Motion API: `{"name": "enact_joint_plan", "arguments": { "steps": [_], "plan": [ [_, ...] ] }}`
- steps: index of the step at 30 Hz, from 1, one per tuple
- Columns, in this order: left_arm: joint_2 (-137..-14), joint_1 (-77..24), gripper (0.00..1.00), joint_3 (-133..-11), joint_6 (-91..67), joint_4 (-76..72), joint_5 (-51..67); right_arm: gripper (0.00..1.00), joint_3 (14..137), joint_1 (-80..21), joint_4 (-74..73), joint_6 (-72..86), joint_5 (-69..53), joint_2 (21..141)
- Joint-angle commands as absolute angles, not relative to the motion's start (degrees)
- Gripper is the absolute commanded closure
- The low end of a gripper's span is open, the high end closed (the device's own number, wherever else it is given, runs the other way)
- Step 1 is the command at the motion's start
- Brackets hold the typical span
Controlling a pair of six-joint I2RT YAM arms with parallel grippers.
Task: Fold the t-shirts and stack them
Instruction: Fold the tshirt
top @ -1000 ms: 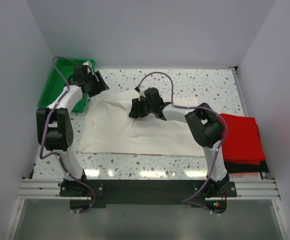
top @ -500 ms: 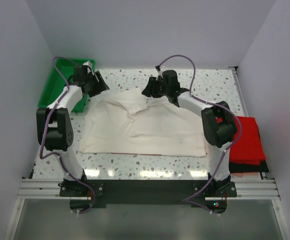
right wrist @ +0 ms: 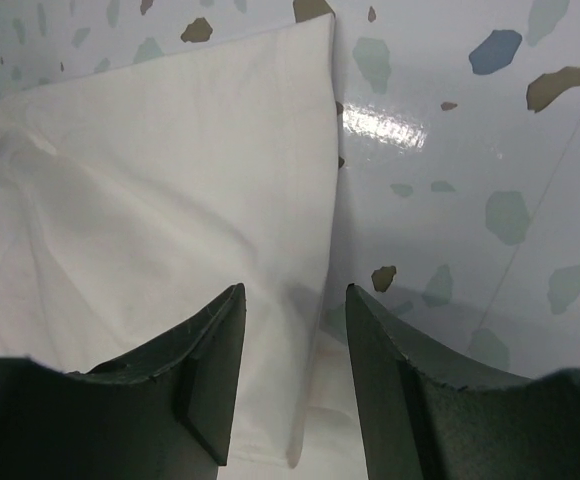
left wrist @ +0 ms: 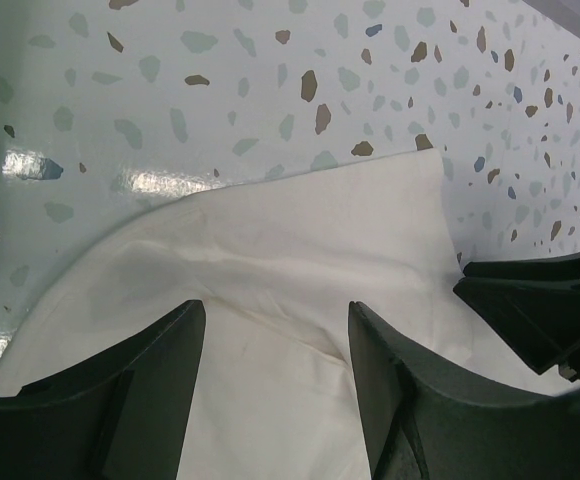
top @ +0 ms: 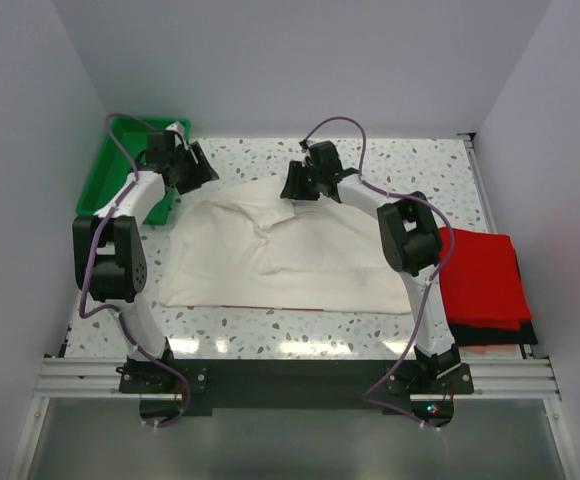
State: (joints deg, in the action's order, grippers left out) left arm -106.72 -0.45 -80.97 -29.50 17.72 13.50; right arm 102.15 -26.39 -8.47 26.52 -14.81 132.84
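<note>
Speckled table [top: 420,165] lies beneath 2 arms. The left gripper [left wrist: 275,320], jaws spread and holding nothing, hovers over the off-white shirt [top: 300,260] at its far left corner. The right gripper [right wrist: 290,300], also spread and holding nothing, straddles the shirt's far edge. Red shirts [top: 485,275] lie folded at the table's right edge.

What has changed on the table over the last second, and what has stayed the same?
The right gripper moved from the middle of the off-white t-shirt away to its far edge, where it now sits open over the cloth's edge. The folds in the shirt's far part shifted with it. The left gripper, open at the shirt's far-left corner, the red t-shirts and the green tray stayed put.
</note>
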Motion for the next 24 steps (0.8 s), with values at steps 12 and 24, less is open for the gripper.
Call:
{"name": "enact_joint_plan", "arguments": {
  "steps": [12,24],
  "plan": [
    [-105.82,0.00,0.36,-81.12,-29.71,16.17,14.41,0.52,106.17,-27.16,-9.67,29.09,-19.16,136.58],
    [-104.59,0.00,0.36,-81.12,-30.15,16.08,14.85,0.89,110.83,-27.25,-4.85,34.62,-26.18,138.25]
  ]
}}
